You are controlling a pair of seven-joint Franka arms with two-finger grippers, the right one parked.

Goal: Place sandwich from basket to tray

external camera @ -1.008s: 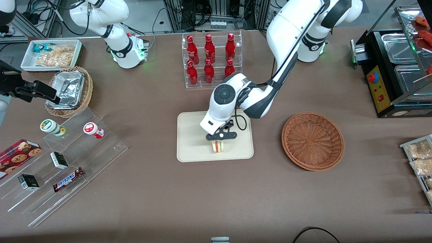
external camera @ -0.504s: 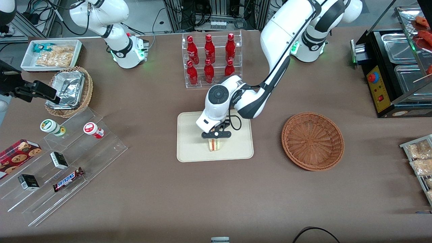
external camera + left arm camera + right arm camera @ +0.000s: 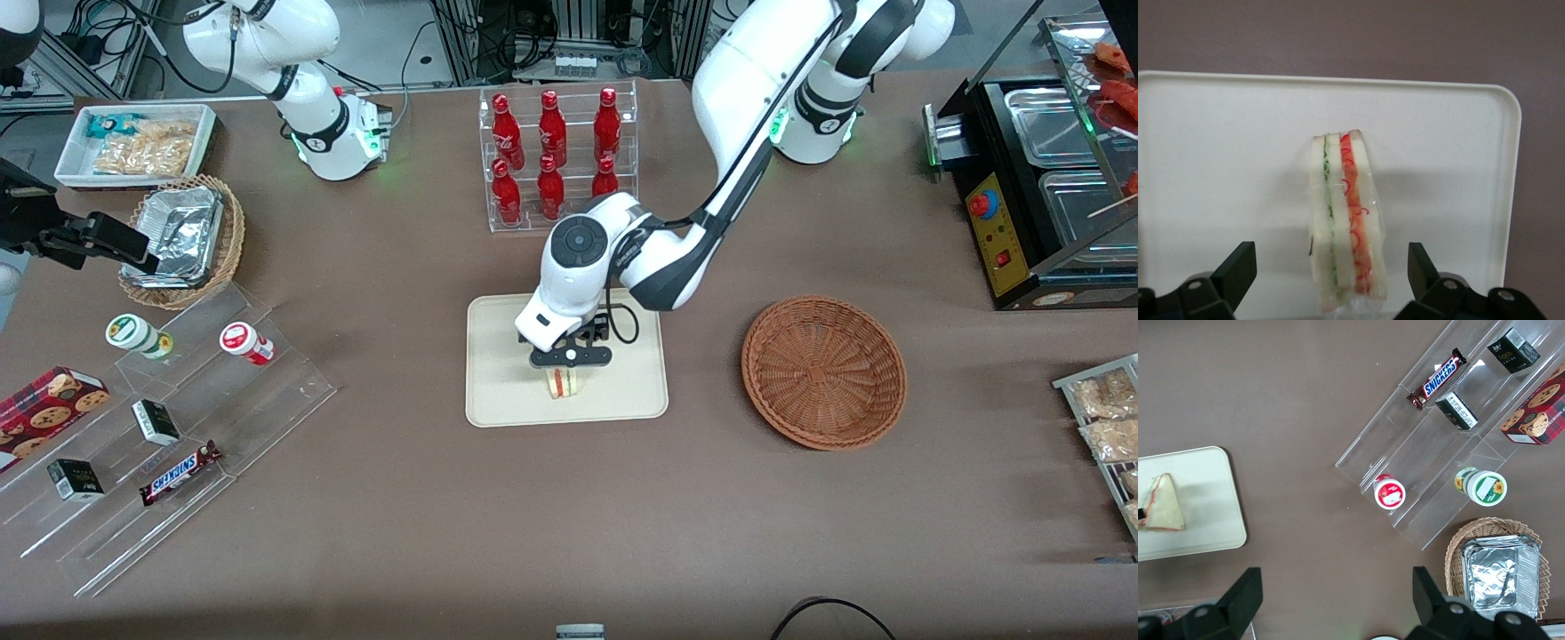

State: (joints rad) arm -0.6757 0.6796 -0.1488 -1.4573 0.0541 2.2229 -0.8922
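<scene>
The sandwich (image 3: 561, 383) stands on edge on the tray (image 3: 498, 391), in the half nearer the front camera, its red and green filling stripes facing up toward the wrist camera. The gripper (image 3: 570, 357) hangs directly above it with its fingers (image 3: 1237, 265) spread wide, one on either side of the wedge and clear of the wrap. The basket (image 3: 824, 370) sits well apart toward the working arm's end of the surface and holds nothing.

Hazards from this position:

1. Toppling. The sandwich (image 3: 1345, 223) balances on a narrow edge (it appears to lean slightly, though the wrist view alone does not settle this). A sideways component in the lift-off could let a finger brush the wedge and knock it flat. It would probably still land on the tray, so the consequence is minor.

2. Film snag. The clear wrap bulges loosely at the end nearest the gripper. If a finger catches that film during retraction, the sandwich may be dragged along or lifted off the tray.

3. Re-closure. Any closing of the fingers before the arm rises would pick the item up again.

A straight vertical withdrawal avoids all three.
</scene>
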